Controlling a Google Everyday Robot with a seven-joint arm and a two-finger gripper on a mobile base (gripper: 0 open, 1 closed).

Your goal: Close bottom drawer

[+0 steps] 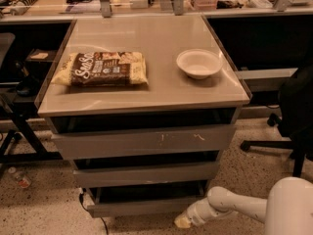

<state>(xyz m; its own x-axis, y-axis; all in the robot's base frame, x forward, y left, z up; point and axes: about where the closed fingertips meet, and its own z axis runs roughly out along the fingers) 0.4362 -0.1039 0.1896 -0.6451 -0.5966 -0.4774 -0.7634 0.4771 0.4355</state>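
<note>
Reference landmark: the grey cabinet (161,35), three drawers stacked under a flat top.

1. Bottom drawer (142,207): lowest position in the cabinet, just above the speckled floor. Its front is a plain narrow grey strip with no handle. A dark gap shows above the strip, so the drawer stands out from the cabinet body and is not yet shut.
2. Middle drawer (146,174): directly above the bottom drawer, with an unmarked front, also standing out with a dark gap above it.
3. Top drawer (146,141): under the cabinet top, with the widest front and pale scratch marks right of centre.
4. Gripper (183,222): low at the cabinet's front right corner, near the right end of the bottom drawer front. The white arm (230,203) reaches in from the right of the cabinet. Contact with the drawer cannot be told, and neither can a wide or narrow setting.
5. On the cabinet top: a snack bag (102,69) lies flat at the left, and a white bowl (199,63) stands upright at the right, well apart from it.
6. An office chair (298,106) stands right of the cabinet.
</note>
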